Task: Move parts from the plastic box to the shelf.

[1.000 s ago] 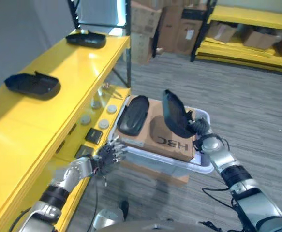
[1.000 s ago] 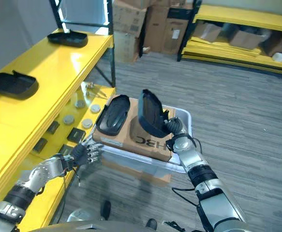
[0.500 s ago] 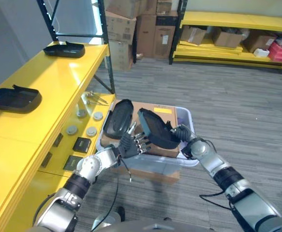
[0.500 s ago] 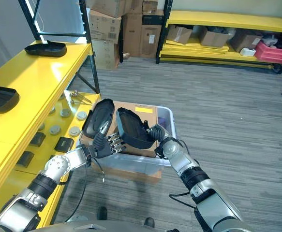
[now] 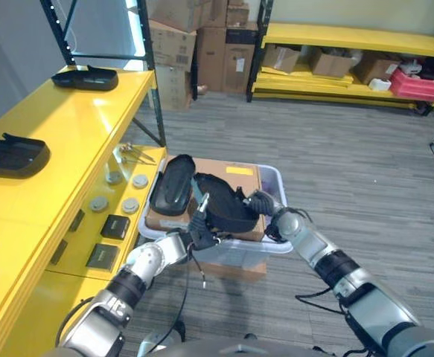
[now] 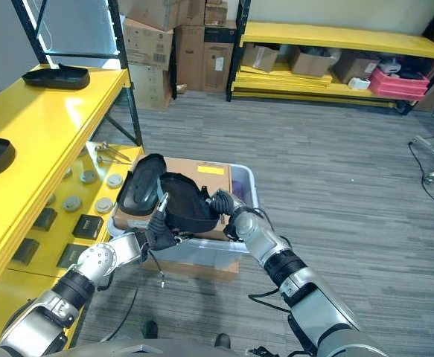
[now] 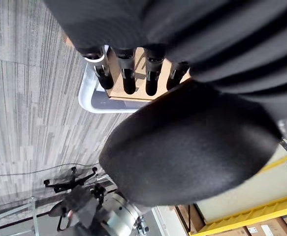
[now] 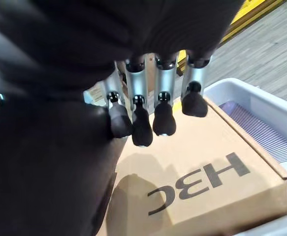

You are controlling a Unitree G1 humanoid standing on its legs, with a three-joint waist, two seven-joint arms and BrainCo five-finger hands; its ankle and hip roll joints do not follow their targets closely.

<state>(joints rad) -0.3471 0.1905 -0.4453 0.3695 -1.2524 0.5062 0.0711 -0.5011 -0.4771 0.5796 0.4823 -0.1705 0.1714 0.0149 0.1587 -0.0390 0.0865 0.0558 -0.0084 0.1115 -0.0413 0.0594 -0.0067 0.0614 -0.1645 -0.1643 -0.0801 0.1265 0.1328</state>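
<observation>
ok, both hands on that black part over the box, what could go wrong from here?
1. The black part sits between the right hand and left hand above the cardboard box; an uneven handover could drop it.
2. A second black part lies beside it; a swing toward the yellow shelf could knock it off.

Both arms are silver-grey, built of rounded metal segments with black bands between them and a thick black collar near each elbow. The left hand (image 5: 199,236) and right hand (image 5: 265,206) each wear a dark ribbed cover over the wrist and back. In the wrist views the fingers (image 8: 164,88) are silver cylinders ending in bulbous, dark, matte tips (image 7: 128,78), set side by side in a row just beyond that ribbed cover.
</observation>
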